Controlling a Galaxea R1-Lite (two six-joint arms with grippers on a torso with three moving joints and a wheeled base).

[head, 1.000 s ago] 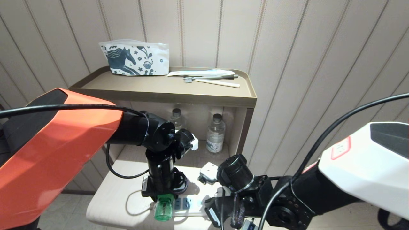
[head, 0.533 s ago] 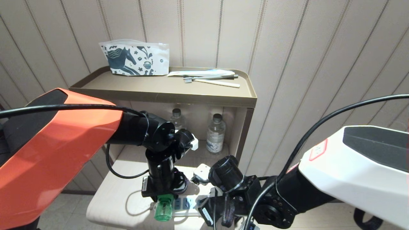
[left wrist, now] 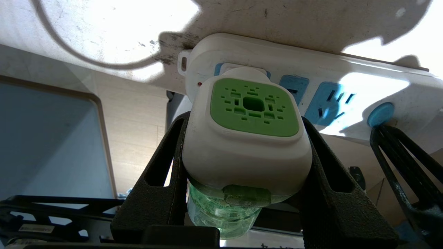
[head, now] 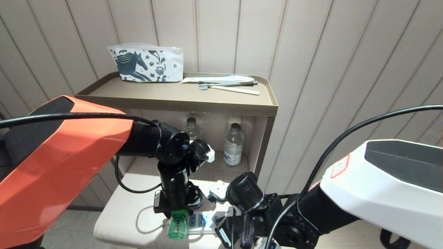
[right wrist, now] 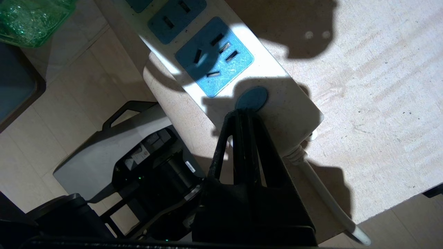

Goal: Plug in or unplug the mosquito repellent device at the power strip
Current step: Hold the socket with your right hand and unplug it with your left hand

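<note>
Both arms lowered; left tool (left wrist: 247, 166) clamps mosquito repellent device (left wrist: 249, 138); right tool (right wrist: 244, 114) closed on power strip (right wrist: 277, 100)

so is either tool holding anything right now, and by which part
The left tool grips the small green-bottled mosquito repellent device by the sides of its white plug-in head. The right tool is shut and holds nothing.

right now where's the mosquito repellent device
The mosquito repellent device sits at the left end socket of the power strip, on the low table's front edge, clamped between the left gripper fingers.
</note>
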